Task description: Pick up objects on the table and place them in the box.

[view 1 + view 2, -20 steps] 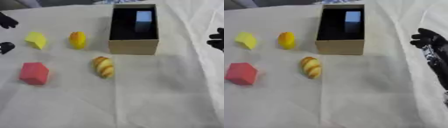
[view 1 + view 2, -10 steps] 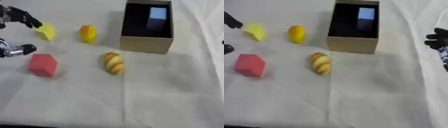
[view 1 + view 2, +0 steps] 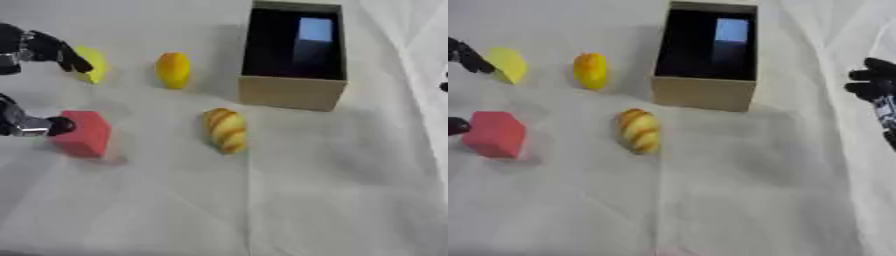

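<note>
The left hand (image 3: 31, 85) comes in at the left edge of the tabletop (image 3: 332, 190), its fingers (image 3: 66, 52) spread wide apart: the upper ones hover above the yellow wedge (image 3: 92, 65), while the lower tip (image 3: 59, 125) hovers above the left side of the red block (image 3: 85, 132). Neither piece is clasped; bare cloth shows between the upper and lower fingers. Just right of the upper fingers, past the wedge, an orange oval piece (image 3: 173, 70) lies apart from everything. Right of the lower tip, past the block, a striped croissant (image 3: 226, 130) lies alone with open cloth all round it.

The box (image 3: 293, 95) stands farther right, well away from the left fingers, its tan front wall facing the croissant and its dark inside holding a pale blue rectangular thing (image 3: 313, 31).

The right hand (image 3: 877, 87) shows at the right edge, fingers open and holding nothing, with a clear strip of cloth between it and the box's right wall.
</note>
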